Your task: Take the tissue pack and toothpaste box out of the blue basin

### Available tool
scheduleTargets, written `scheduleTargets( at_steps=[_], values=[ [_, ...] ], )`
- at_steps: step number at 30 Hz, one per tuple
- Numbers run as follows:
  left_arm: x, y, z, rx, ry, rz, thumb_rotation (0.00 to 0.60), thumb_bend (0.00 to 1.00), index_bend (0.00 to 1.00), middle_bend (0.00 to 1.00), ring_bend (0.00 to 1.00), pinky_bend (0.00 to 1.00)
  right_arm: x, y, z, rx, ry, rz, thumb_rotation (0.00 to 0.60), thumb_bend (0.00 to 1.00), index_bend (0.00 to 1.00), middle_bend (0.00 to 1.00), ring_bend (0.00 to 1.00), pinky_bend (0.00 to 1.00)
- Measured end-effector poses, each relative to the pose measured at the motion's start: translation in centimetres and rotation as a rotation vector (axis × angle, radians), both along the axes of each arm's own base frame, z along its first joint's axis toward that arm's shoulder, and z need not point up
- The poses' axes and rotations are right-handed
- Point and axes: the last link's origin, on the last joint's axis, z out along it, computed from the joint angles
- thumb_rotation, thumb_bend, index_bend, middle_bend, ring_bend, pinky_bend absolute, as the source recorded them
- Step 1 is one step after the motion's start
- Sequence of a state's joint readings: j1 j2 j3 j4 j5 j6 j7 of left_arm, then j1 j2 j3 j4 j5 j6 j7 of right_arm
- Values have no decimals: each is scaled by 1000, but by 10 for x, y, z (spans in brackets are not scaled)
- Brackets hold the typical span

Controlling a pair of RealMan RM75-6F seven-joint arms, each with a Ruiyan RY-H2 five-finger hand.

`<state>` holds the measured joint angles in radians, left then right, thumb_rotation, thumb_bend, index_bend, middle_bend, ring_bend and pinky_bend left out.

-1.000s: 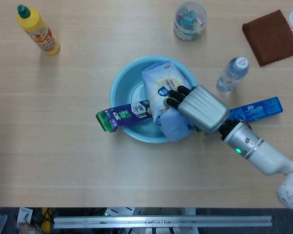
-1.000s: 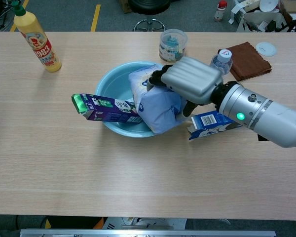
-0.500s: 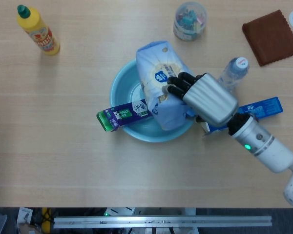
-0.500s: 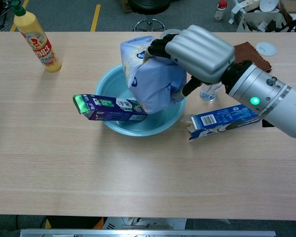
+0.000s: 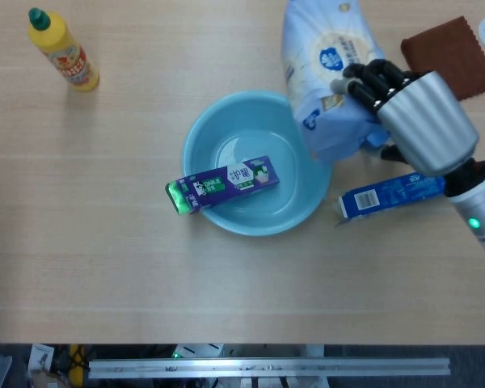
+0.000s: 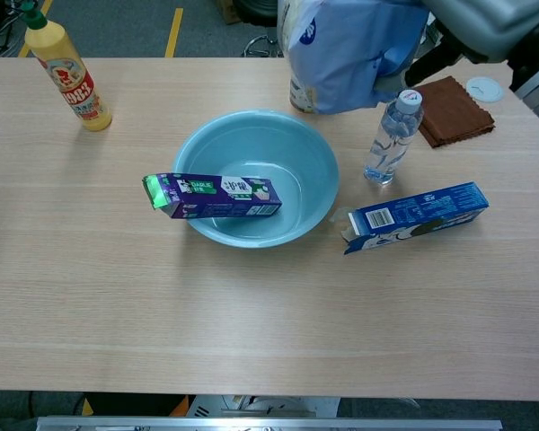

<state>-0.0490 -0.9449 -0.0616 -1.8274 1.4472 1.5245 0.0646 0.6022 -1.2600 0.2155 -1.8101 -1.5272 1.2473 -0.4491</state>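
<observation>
The right robot hand [image 5: 404, 109], silver-backed with black fingers [image 5: 370, 77], grips the soft pale-blue plastic tissue pack [image 5: 327, 77] and holds it lifted above the bench [image 5: 105, 267], past the far right rim of the round light-blue plastic basin [image 5: 198, 153]. The pack is puffy and creased, with a white panel and a small blue badge on its face; its top runs out of the head view. The left robot hand shows in neither view.

The purple cardboard toothpaste box with a green end [image 5: 222, 183] lies inside the basin, its green end resting up on the near left rim and poking just past it, the other end down toward the basin floor. It sits well apart from the robot hand, on the basin's opposite side.

Right of the basin, just beside its rim, lies a flat blue cardboard box [image 5: 392, 194], under the robot hand's wrist in the head view. A clear plastic water bottle [image 6: 388, 139] stands upright beyond that box, and a brown folded cloth [image 5: 449, 61] lies farther out. A yellow squeeze bottle [image 5: 63, 52] stands well to the basin's far left. Bare wood spreads wide on the basin's near side and to its left.
</observation>
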Motion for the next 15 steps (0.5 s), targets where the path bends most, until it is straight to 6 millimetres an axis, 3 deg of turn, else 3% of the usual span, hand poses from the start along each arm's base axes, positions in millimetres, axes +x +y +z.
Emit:
scheduleTargets(
  at_steps=[7, 15],
  values=[
    [-2, 1, -1, -5, 0, 3, 600, 249, 109, 253, 173, 272, -25, 0, 30, -83, 10, -90, 600, 122, 623, 516, 542, 811],
    [-5, 3, -3, -7, -8, 10, 600, 249, 109, 253, 173, 272, -69, 6, 58, -136, 78, -240, 600, 123, 622, 515, 542, 811]
  ],
)
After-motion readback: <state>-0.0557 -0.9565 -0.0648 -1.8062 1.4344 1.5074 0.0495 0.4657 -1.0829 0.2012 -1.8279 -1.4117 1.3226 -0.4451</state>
